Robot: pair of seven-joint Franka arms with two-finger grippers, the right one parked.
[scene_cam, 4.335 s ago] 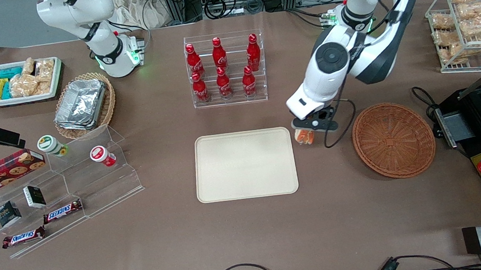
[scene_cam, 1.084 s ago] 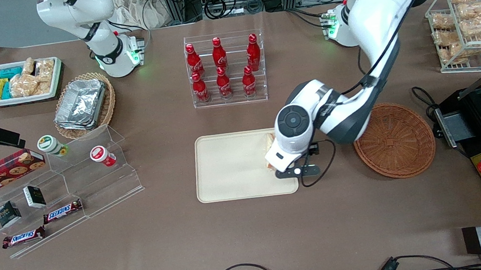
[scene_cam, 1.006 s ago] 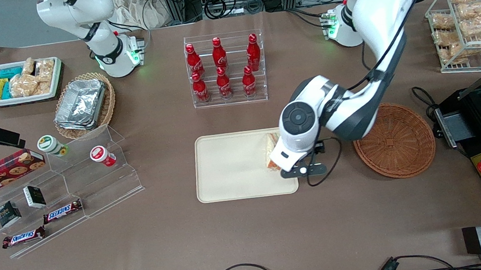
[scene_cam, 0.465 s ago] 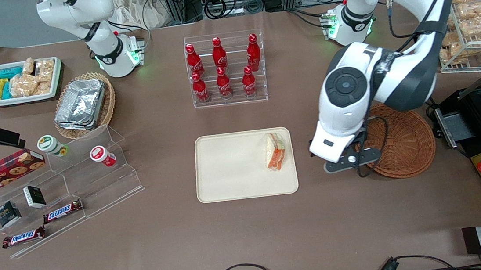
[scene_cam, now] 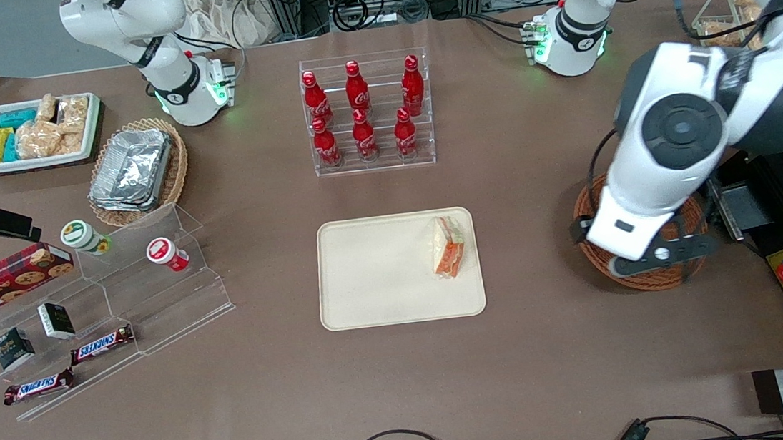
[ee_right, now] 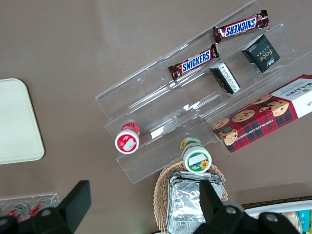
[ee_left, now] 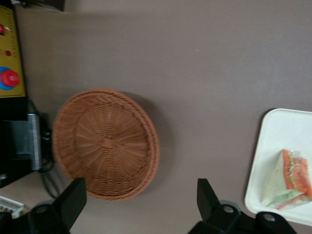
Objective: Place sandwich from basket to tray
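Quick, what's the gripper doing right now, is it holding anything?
Gripper: open and holding nothing, up above the basket. The sandwich lies on the tray.

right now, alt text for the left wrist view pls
The open gripper hangs high above the brown table, empty. Below it lie a round reddish-brown wicker basket, also empty, and a triangular white-bread sandwich on a cream rectangular tray.

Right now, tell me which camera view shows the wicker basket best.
The left wrist view: the basket shows whole and empty, with the open gripper above it. In the front view the working arm covers most of the basket. The right wrist view does not show it.
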